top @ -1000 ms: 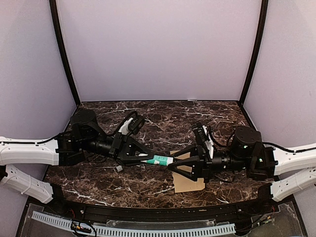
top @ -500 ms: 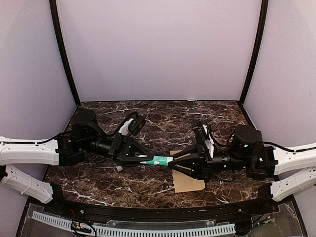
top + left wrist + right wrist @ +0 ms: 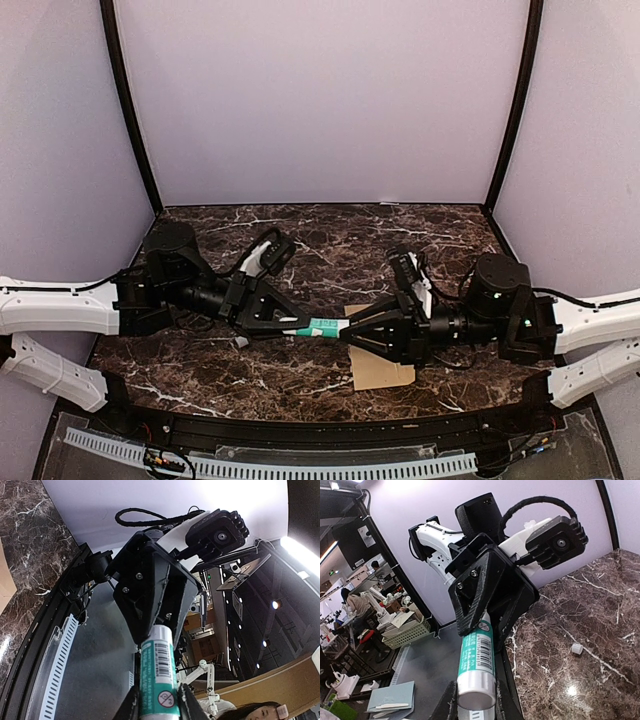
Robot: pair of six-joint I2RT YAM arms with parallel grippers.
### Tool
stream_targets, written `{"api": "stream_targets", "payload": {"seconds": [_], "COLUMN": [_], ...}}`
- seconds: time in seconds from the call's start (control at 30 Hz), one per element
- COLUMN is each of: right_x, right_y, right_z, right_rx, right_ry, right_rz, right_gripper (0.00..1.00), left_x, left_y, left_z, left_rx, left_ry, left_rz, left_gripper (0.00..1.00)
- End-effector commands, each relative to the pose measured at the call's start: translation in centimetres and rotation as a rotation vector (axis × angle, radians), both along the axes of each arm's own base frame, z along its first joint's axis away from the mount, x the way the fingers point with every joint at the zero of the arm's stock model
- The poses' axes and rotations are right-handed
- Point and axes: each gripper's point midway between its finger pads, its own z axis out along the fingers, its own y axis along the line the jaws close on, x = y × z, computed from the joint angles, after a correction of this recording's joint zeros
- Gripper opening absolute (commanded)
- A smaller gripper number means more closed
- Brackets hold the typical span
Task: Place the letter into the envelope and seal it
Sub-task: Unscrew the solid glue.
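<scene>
The envelope lies flat beneath my right gripper; the letter is not visible. Right gripper and left gripper each clamp one end of a glue stick above the envelope's left edge. The kraft paper looks light, floppy and prone to sliding, so I'd pin its body and lift the flap by its tip.

Glossy marbled table, matt kraft-paper envelope (smooth plastic glue stick)

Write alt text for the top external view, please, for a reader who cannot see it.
A robot's left gripper and right gripper meet above a dark marble table, each clamped on one end of a green-and-white glue stick. A tan envelope lies flat on the table, partly hidden under the right gripper.
</scene>
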Motion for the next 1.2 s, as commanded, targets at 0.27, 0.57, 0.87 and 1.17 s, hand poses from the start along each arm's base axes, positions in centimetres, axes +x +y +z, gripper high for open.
{"api": "stream_targets", "payload": {"seconds": [0.27, 0.57, 0.87, 1.17], "right_x": [0.7, 1.3, 1.3, 0.8], "right_y": [0.9, 1.1, 1.4, 1.6], "right_z": [0.7, -0.7, -2.2, -3.7], "right_rx": [0.035, 0.04, 0.038, 0.037], "right_ry": [0.374, 0.617, 0.818, 0.979], "right_rz": [-0.038, -0.065, -0.056, -0.013], "right_gripper": [0.0, 0.0, 0.0, 0.0], "left_x": [0.9, 0.5, -0.3, -0.2], "left_y": [-0.1, 0.7, 1.3, 1.4], "left_z": [-0.1, 0.1, -0.3, -1.4], "left_rx": [0.034, 0.002, -0.018, 0.018], "left_ry": [-0.227, -0.388, -0.471, -0.52], "left_rz": [0.05, 0.04, -0.002, -0.006], "left_gripper": [0.0, 0.0, 0.0, 0.0]}}
